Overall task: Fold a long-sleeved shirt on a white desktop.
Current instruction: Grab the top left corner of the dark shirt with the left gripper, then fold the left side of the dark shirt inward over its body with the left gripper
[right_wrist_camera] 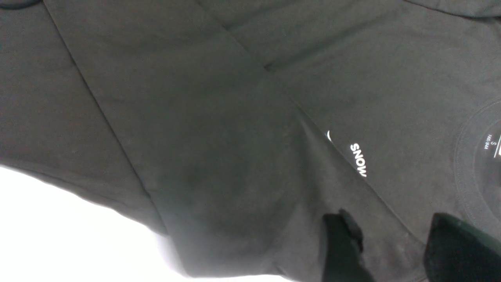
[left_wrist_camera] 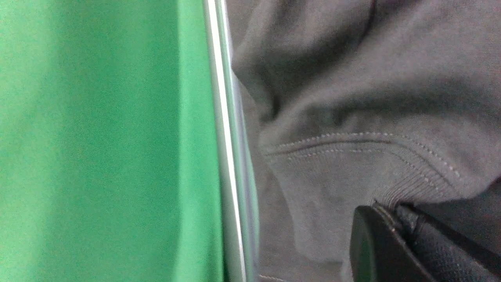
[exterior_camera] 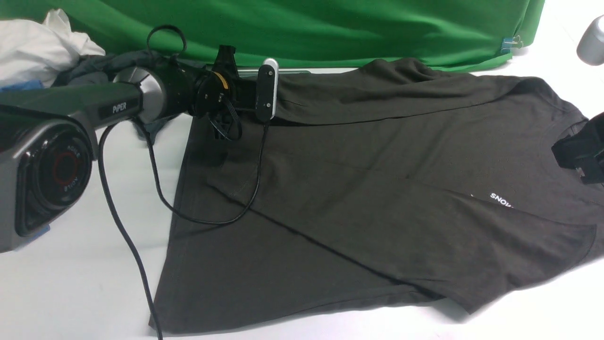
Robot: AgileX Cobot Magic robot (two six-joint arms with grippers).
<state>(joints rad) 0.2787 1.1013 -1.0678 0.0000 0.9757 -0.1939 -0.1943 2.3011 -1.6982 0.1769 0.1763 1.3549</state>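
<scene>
The long-sleeved shirt point(exterior_camera: 358, 189), dark olive-black, lies spread over the white desktop point(exterior_camera: 94, 264), with one sleeve folded diagonally across its body and the "SNOW" print point(exterior_camera: 501, 200) partly showing. My left arm reaches to the shirt's far left corner by the backdrop, and its wrist camera point(exterior_camera: 265, 89) hides the jaws in the front view. In the left wrist view my left gripper point(left_wrist_camera: 391, 206) is shut on the ribbed cuff point(left_wrist_camera: 407, 184). My right gripper point(right_wrist_camera: 391, 231) hovers open above the chest near the collar point(right_wrist_camera: 465, 188), with nothing between its fingers. It shows at the right edge point(exterior_camera: 583, 153).
A green cloth backdrop point(exterior_camera: 306, 28) hangs along the table's back. White cloth point(exterior_camera: 37, 47), a slate-grey garment point(exterior_camera: 108, 63) and something blue point(exterior_camera: 21, 86) are piled at the back left. A grey cylinder point(exterior_camera: 592, 40) stands back right. The left arm's black cable point(exterior_camera: 127, 236) trails over the table and shirt.
</scene>
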